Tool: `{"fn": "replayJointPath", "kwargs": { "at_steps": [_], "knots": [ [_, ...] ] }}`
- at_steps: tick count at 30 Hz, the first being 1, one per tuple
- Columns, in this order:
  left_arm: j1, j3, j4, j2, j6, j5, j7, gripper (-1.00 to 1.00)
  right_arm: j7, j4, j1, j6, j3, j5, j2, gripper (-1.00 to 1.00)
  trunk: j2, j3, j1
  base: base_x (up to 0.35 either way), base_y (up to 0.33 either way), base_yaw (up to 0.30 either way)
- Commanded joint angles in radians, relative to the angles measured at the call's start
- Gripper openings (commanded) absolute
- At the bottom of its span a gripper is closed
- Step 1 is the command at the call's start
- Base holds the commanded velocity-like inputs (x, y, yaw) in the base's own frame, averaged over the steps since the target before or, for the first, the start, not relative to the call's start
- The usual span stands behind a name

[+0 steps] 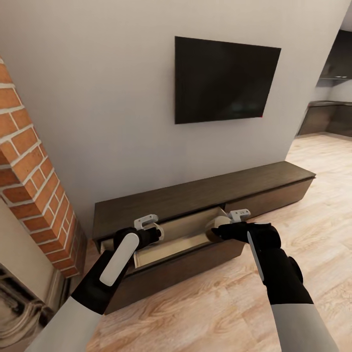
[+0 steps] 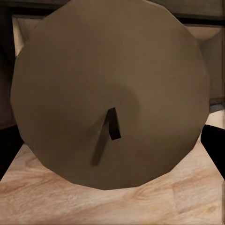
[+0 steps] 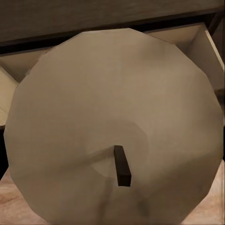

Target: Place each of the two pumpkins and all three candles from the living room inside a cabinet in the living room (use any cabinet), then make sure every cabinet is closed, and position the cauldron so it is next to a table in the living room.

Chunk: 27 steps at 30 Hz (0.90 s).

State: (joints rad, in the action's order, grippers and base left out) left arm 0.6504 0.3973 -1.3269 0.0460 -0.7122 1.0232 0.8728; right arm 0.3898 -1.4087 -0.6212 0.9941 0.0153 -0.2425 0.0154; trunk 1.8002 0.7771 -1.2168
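Note:
The long dark brown cabinet (image 1: 195, 193) stands against the wall with its left drawer (image 1: 183, 233) pulled out, pale beige inside. Over the drawer's left end, my left gripper (image 1: 146, 231) is shut on a candle (image 2: 112, 93). That candle's flat grey-olive top and dark wick loom close in the left wrist view. At the drawer's right end, my right gripper (image 1: 229, 227) is shut on a second candle (image 1: 218, 226), whose paler top and wick (image 3: 122, 171) show close up in the right wrist view. The pumpkins and the cauldron are out of view.
A black TV (image 1: 225, 80) hangs on the wall above the cabinet. A brick column (image 1: 29, 186) rises at the left. Wood floor (image 1: 234, 303) spreads in front, and the kitchen (image 1: 332, 112) opens at the far right. The pulled-out drawer front (image 1: 181, 269) juts toward me.

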Motion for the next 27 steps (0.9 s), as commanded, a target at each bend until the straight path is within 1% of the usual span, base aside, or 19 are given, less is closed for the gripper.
{"fn": "replayJointPath", "kwargs": {
  "at_steps": [1, 6, 13, 17, 27],
  "knots": [
    [0.000, 0.000, 0.000, 0.000, 0.000, 0.000, 0.000, -1.00, -0.002, 0.001, 0.000, 0.000, -0.001, 0.002, 0.001, -1.00, 0.000, 0.000, 0.000, 0.000, -0.291, 0.000],
    [0.000, 0.000, 0.000, 0.000, 0.000, 0.000, 0.000, -1.00, -0.002, -0.002, 0.000, 0.003, -0.003, 0.000, 0.003, -1.00, 0.000, -0.001, 0.000, 0.000, -0.298, 0.043],
    [0.000, 0.000, 0.001, 0.000, 0.002, 0.001, 0.000, -1.00, -0.005, -0.003, 0.000, 0.004, -0.004, -0.006, 0.003, -1.00, 0.000, 0.000, 0.000, 0.000, -0.293, 0.256],
    [0.000, 0.000, 0.002, 0.000, 0.002, 0.001, 0.000, -1.00, -0.006, -0.003, 0.000, 0.004, -0.004, -0.007, 0.003, -1.00, 0.000, 0.001, 0.000, 0.000, -0.072, 0.288],
    [0.000, 0.000, 0.002, 0.000, 0.002, 0.002, 0.001, -1.00, -0.012, -0.003, 0.000, 0.005, -0.005, -0.010, 0.003, -1.00, 0.000, 0.006, 0.000, 0.000, -0.003, 0.289]
  ]
}}
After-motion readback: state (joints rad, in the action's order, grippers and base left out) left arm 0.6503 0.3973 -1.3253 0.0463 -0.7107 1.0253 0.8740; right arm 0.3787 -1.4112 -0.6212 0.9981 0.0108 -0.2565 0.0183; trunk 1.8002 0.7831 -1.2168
